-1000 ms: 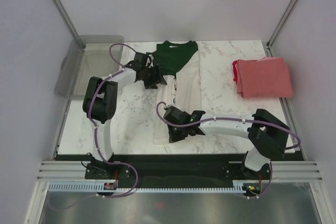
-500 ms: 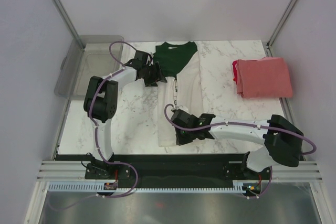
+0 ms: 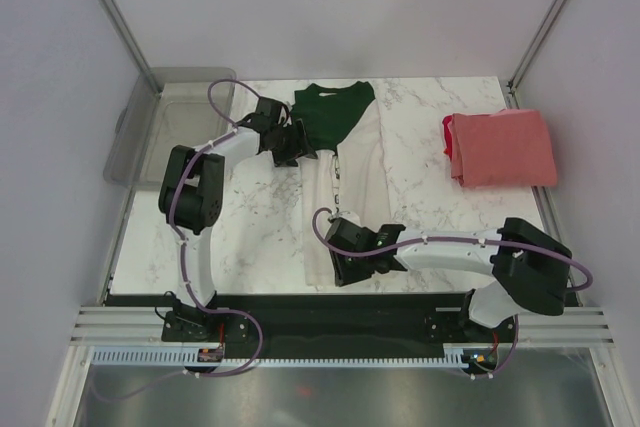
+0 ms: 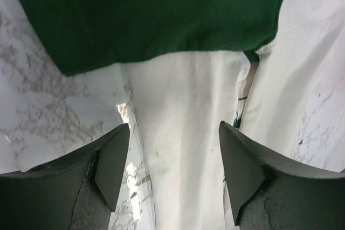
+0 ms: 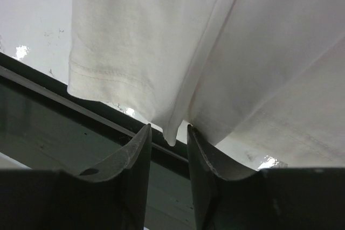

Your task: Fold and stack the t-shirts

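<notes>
The coral-red shirt (image 3: 500, 149) lies folded upper right on the bench (image 3: 255, 227); the cream shirt (image 3: 362, 169), centre, is a lengthwise strip — left fingers (image 4: 114, 160) spread above it, right fingers (image 5: 135, 160) opening at its hem. Crosswise folds, stacking remain.

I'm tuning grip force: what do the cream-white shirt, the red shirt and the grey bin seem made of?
Cream-white shirt: soft matte knit, probably cotton jersey; a double-stitched hem shows in the right wrist view. Coral-red shirt: matte cloth lying in soft folds; weave too small to tell. Bin: smooth, see-through grey plastic, judging by its translucent walls and rigid rim.
</notes>
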`<state>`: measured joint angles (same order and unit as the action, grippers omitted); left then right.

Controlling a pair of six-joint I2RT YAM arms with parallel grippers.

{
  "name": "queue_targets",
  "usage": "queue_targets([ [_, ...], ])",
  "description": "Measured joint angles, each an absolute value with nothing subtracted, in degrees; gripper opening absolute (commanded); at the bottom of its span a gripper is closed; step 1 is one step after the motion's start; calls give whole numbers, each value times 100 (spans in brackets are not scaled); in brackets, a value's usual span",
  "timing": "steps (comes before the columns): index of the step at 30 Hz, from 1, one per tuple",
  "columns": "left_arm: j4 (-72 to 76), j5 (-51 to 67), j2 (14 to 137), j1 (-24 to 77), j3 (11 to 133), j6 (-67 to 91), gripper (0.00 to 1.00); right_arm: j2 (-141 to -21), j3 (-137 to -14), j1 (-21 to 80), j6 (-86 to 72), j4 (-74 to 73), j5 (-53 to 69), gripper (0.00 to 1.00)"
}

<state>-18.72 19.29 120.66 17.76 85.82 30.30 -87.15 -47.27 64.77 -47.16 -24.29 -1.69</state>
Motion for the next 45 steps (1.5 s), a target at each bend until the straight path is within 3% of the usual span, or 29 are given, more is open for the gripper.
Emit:
queue_targets([
  [10, -1942, 1496, 9950, 2023, 7105, 3035, 86, -7758, -4792, 6410, -4624, -2858, -351, 39],
  [21, -1962, 1313, 7258, 2615, 4604, 3251, 84, -6831, -4320, 5094, -4125, -3240, -327, 41],
  [29, -1865, 1170, 6436, 3857, 3297, 4066, 76, -6090, -3614, 4364, -4053, -3566, -504, 40],
  [36, -1435, 1166, 6523, 3988, 2759, 4541, 64, -6093, -3489, 4160, -4088, -3568, -615, 40],
  [45, -1033, 1260, 6772, 4313, 2622, 4890, 60, -6272, -2910, 4150, -4147, -3232, -215, 38],
])
